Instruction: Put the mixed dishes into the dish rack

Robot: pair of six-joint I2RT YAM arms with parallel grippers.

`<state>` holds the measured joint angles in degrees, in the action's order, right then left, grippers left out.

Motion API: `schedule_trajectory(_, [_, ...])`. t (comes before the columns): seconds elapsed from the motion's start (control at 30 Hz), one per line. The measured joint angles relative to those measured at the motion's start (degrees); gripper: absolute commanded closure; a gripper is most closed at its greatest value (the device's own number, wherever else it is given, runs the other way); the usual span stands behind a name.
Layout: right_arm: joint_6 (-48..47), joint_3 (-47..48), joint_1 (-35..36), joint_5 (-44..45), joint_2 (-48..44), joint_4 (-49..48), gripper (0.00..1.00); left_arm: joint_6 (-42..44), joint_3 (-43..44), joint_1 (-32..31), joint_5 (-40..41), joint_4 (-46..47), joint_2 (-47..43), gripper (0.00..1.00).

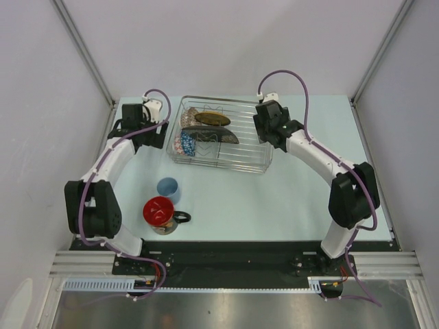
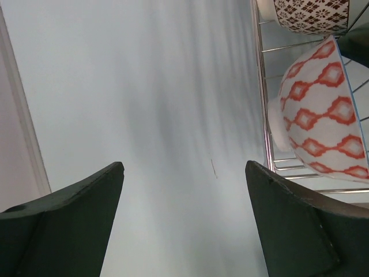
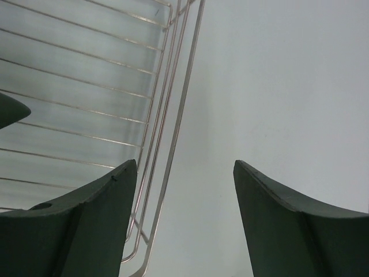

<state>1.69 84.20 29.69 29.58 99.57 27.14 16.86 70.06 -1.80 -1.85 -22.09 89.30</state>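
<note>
My left hand (image 2: 184,173) is spread wide and holds nothing. It sits over the tabletop (image 2: 161,86), just outside the left side of the dish rack (image 2: 266,115). My right hand (image 3: 184,167) is also spread and empty, at the rack's right side, with one finger over the rim wires.

Inside the rack I count two bowls standing on edge at its left end. The left wrist view shows them close up: an orange-red diamond bowl (image 2: 320,109) and, behind it, a dark-red patterned bowl (image 2: 311,14).

The overhead view shows the rest. There is one dark plate with a yellow motif (image 1: 211,118) in the rack's far half. The dark slab (image 1: 221,135) beside it may be a second plate, but I can't tell from up there. One light-blue cup (image 1: 169,187) and one red-inside mug (image 1: 160,212) stand on the tabletop in front of the rack's left corner, close together. The right wrist view shows only bare rack wires, tabletop and the tip of the dark slab.
</note>
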Motion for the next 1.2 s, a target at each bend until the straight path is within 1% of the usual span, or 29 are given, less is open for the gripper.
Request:
schedule_trajectory(0.2, [2.67, -0.70, -0.04, -1.14, 1.33, 1.95, 0.28, -2.40, 0.44, -0.02, -1.79, 0.42, 2.73, 0.09])
schedule_trajectory(0.37, [4.09, -1.36, -0.61, -2.10, 1.73, 2.60, 0.28, -3.41, 0.15, -0.04, -3.39, 1.01, 2.75, 0.09])
schedule_trajectory(0.73, [6.05, -6.36, -2.36, -3.65, 1.73, 2.78, 0.29, -3.96, -1.31, -0.07, -5.51, 2.12, 2.73, 0.09])
schedule_trajectory(1.03, [7.54, -9.73, -3.54, -4.46, 1.29, 1.25, 0.29, -3.26, -5.97, -1.09, -5.44, 4.94, 2.36, 0.09])
schedule_trajectory(1.2, [8.87, -12.26, -4.33, -5.46, -0.07, -0.96, 0.30, -1.60, -10.10, -2.43, -4.70, 7.37, -1.22, 0.09])
